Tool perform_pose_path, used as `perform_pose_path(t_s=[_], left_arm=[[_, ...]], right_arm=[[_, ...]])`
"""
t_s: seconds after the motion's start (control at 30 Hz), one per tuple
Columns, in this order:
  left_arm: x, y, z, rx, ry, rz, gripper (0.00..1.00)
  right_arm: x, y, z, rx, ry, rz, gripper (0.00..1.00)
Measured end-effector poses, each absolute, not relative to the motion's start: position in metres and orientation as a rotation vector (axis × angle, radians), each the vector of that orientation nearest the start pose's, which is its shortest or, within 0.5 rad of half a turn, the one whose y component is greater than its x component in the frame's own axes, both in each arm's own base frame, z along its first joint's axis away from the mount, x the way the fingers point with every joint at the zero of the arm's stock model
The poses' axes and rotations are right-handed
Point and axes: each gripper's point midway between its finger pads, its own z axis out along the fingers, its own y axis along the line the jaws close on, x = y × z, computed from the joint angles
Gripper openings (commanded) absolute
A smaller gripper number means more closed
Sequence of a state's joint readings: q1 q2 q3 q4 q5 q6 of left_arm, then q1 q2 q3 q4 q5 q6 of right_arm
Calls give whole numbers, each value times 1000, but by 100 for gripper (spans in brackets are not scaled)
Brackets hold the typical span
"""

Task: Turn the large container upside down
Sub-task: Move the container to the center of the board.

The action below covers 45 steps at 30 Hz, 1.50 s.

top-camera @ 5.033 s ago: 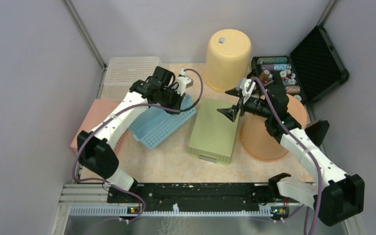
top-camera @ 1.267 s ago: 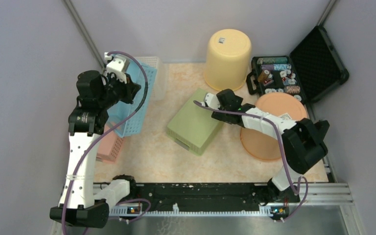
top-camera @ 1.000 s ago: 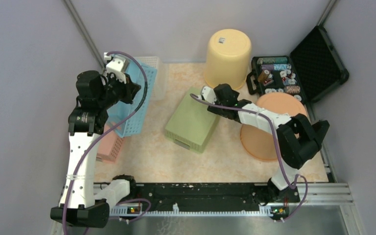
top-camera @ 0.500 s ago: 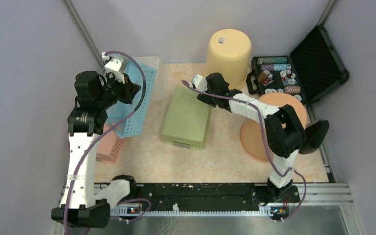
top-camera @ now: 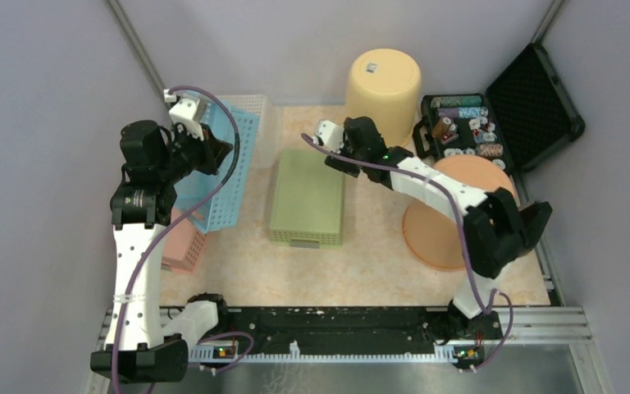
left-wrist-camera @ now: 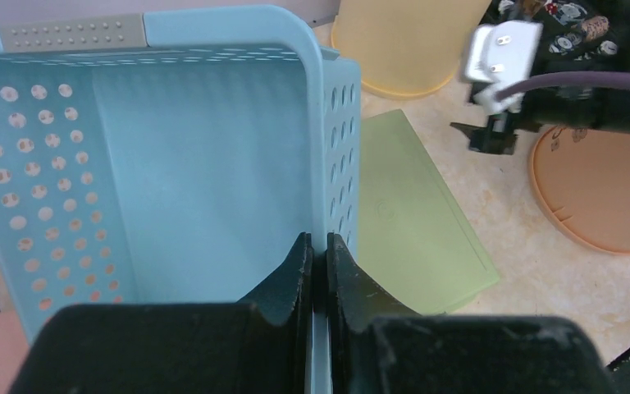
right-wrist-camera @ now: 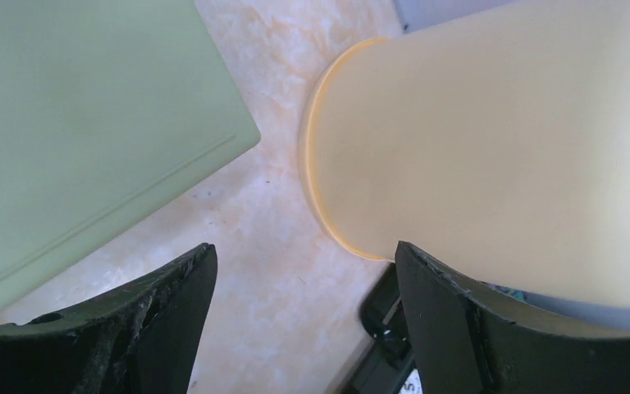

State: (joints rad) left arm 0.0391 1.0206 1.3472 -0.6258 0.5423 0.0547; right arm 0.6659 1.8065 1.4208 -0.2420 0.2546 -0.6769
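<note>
Beige marbled worktop (top-camera: 377, 271) underneath, the left gripper (left-wrist-camera: 318, 246) pinches the blue basket (left-wrist-camera: 172, 164) by one wall at the left edge. The basket now stands on its side instead of lying flat, so I judge the flip half done. The right gripper (right-wrist-camera: 303, 267), spread wide and empty, has nudged the green bin (top-camera: 306, 197) square, near the yellow bucket (top-camera: 381, 86) at the far edge. Grey walls surround.
</note>
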Motion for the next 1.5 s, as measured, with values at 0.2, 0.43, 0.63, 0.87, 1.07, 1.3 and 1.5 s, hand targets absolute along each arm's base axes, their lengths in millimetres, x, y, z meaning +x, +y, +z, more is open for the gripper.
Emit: perform_pose_path(t_s=[0.2, 0.43, 0.63, 0.87, 1.07, 1.3, 1.5], left_arm=[[302, -76, 369, 386, 1802, -445, 0], [303, -71, 370, 366, 1801, -447, 0], [301, -62, 368, 330, 1793, -445, 0], [298, -60, 372, 325, 1773, -456, 0], [297, -60, 371, 317, 1774, -473, 0], [297, -60, 371, 315, 1775, -484, 0], [297, -59, 371, 314, 1774, -486, 0]], right_arm=[[369, 274, 241, -1334, 1561, -152, 82], [251, 327, 192, -1709, 1345, 90, 82], [228, 343, 150, -1838, 1354, 139, 82], [242, 347, 101, -1863, 1466, 71, 82], [250, 349, 84, -1842, 1525, 34, 82], [271, 357, 89, -1764, 1567, -23, 82], [294, 345, 85, -1720, 1622, -46, 82]])
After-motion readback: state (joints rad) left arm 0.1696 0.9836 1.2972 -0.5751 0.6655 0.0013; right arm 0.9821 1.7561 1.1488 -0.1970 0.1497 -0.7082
